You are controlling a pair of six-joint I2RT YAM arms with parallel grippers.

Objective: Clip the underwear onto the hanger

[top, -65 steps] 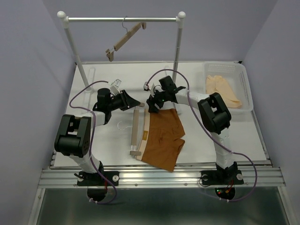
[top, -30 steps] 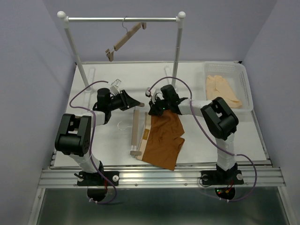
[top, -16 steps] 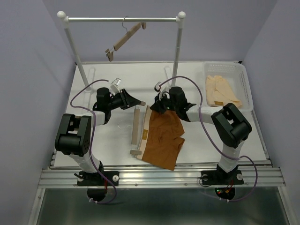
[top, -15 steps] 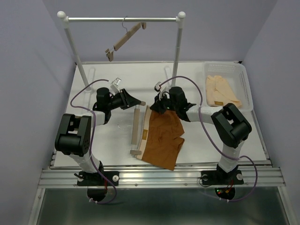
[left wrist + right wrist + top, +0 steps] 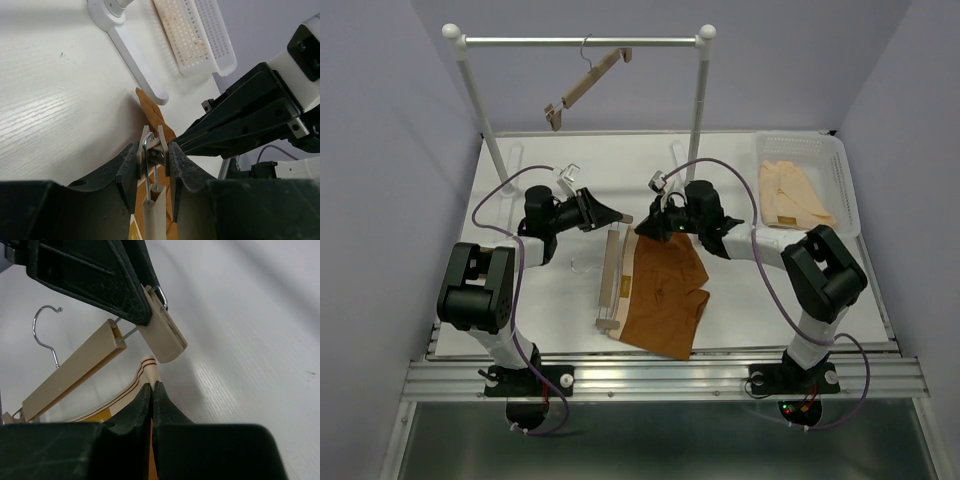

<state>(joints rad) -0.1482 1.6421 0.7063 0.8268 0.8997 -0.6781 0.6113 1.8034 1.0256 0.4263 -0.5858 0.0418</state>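
- The hanger (image 5: pixel 611 280) is held up by its far end over the middle of the white table (image 5: pixel 535 290). Its bar runs from near to far and its wire hook points left.
- The left gripper (image 5: pixel 154 150) has its jaws squeezed almost together on the clip (image 5: pixel 152 142) at the hanger's far end, with one finger pressing each side of it.
- The underwear (image 5: pixel 665 295) lies spread on the table just right of the hanger, with the pale waistband (image 5: pixel 145 365) running alongside the bar.
- The right gripper (image 5: pixel 151 390) is pinched tight on the far corner of the waistband, with only cloth showing between its fingertips.
- In the right wrist view, that held corner sits just beside the tip of the clip.
- The two grippers meet tip to tip at the hanger's far end.
- A second hanger (image 5: pixel 588 85) hangs tilted from the rail (image 5: pixel 520 42) at the far side.
- A white basket (image 5: pixel 840 160) at the far right holds a peach garment (image 5: pixel 795 195).
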